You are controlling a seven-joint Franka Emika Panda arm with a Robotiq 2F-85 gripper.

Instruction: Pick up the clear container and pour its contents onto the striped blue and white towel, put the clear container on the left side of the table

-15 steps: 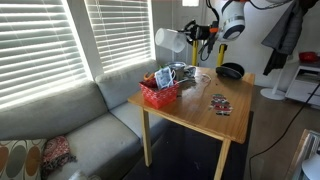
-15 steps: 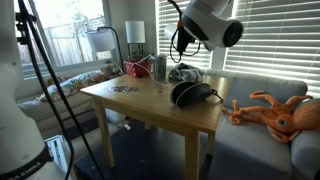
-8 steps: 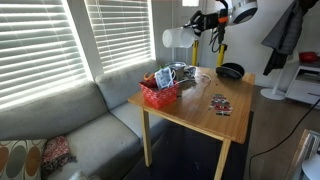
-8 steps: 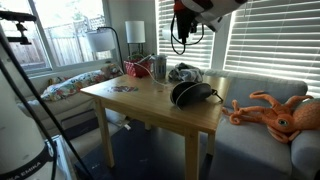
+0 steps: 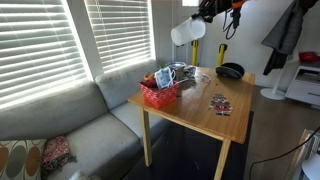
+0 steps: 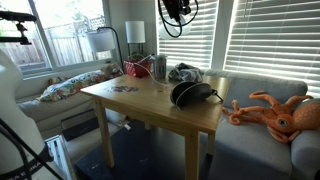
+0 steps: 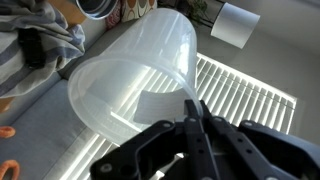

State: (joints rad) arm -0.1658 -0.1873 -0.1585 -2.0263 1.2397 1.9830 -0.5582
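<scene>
The clear container is a tall translucent tumbler, held high above the far side of the table and tipped onto its side. My gripper is shut on its rim. In the wrist view the container fills the middle, and my gripper pinches its rim wall between both fingers. The striped towel lies crumpled on the table behind the red basket. It also shows in an exterior view. There my gripper is at the top edge, and the container is hard to make out against the blinds.
A black round pan sits at the table's far corner and shows in an exterior view. A small patterned item lies on the tabletop. A grey sofa borders the table, with an orange plush octopus on it. A lamp stands nearby.
My arm has risen with the container, carrying it higher above the table and slightly towards the pan's side. The grip on the rim is unchanged.
</scene>
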